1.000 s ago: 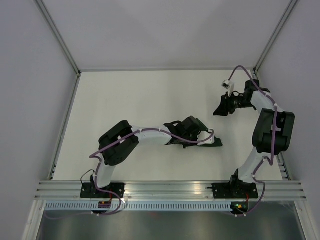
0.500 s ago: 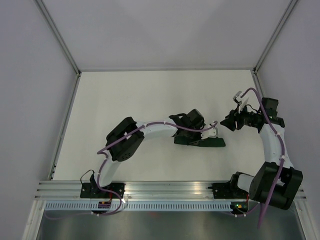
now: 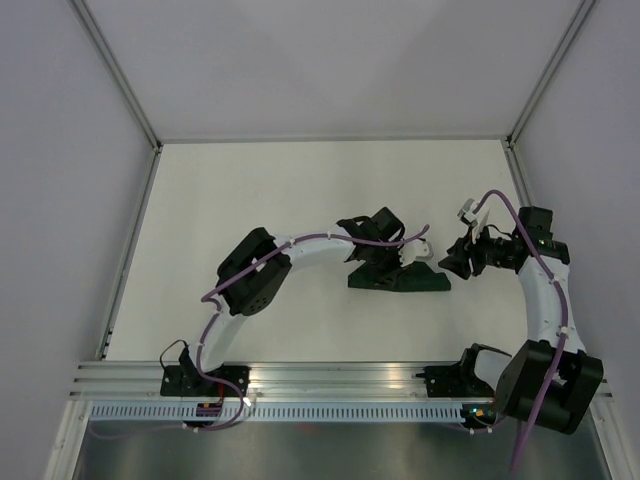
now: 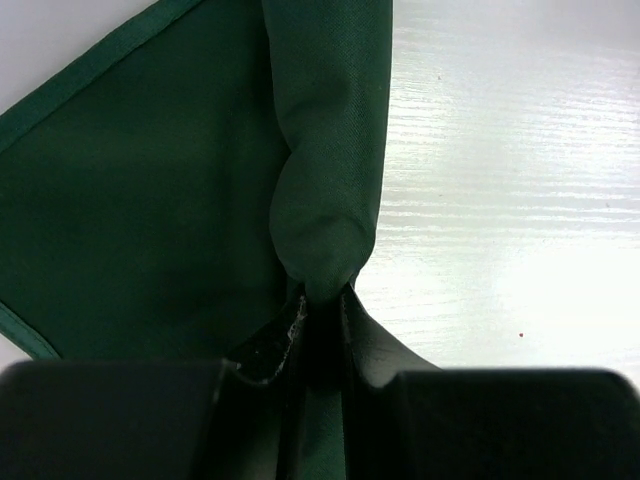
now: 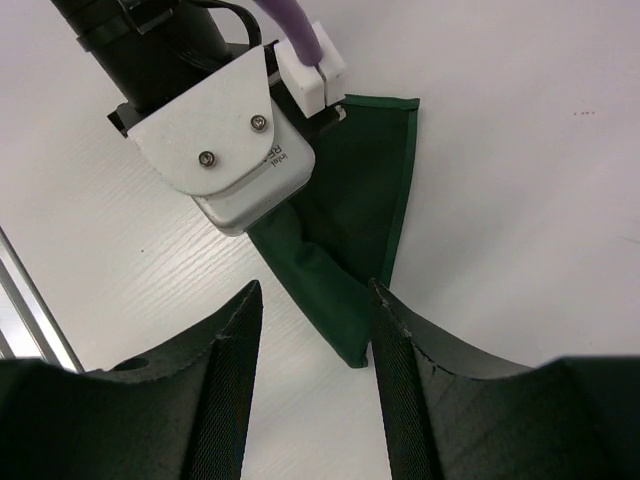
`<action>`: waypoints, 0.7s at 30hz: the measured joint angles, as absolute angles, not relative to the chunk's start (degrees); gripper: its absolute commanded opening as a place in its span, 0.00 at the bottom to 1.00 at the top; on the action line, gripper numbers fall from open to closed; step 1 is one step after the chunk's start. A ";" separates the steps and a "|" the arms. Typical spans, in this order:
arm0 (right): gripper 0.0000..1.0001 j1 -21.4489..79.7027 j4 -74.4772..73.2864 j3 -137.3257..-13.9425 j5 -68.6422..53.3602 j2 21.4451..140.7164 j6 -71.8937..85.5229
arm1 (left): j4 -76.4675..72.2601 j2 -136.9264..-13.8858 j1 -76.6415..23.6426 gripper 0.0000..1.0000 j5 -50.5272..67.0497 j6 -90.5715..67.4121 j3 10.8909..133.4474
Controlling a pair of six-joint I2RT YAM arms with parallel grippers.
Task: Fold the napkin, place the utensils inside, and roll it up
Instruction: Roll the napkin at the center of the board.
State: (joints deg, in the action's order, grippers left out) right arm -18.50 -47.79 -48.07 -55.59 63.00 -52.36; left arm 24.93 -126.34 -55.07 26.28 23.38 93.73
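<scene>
Mostly flat, I'd say: my left gripper (image 4: 320,305) clamps the napkin (image 4: 150,200); right gripper (image 5: 312,305) waits beside it, jaws apart; utensils unseen.

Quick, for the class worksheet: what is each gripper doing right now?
Left gripper: closed, pinching a fold of the napkin.
Right gripper: open, holding nothing.

The left arm (image 3: 305,250) and right arm (image 3: 547,298) share one build: slim white links between bulky black joint housings, each on a black base plate (image 3: 205,380). A purple cable (image 5: 283,22) runs loosely along each arm, looping clear of the links in places. The left wrist carries a pale grey camera plate (image 5: 225,140) with two round-headed screws (image 5: 205,158) and faint dark print, topped by a white connector (image 5: 310,65). The right gripper (image 5: 310,300) has matte black fingers (image 5: 225,380) with moulded ridges
</scene>
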 measured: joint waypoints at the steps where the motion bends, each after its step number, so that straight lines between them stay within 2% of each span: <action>1: 0.53 -18.39 -48.77 -48.51 -55.59 64.05 -52.86 | 25.26 -126.67 -54.76 0.08 26.87 22.96 94.19; 12: 0.51 -9.50 -47.94 -59.94 -52.45 84.27 -51.46 | 30.15 -130.26 -51.35 0.09 32.58 18.46 99.31; 21: 0.51 -3.25 -41.41 -62.30 -49.01 88.20 -47.40 | 34.79 -132.51 -46.63 0.11 38.96 13.72 101.58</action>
State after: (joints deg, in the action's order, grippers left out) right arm -3.25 -41.41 -62.30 -49.01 88.20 -47.40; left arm 34.79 -132.51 -46.63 38.96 13.72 101.58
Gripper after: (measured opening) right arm 0.509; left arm 0.193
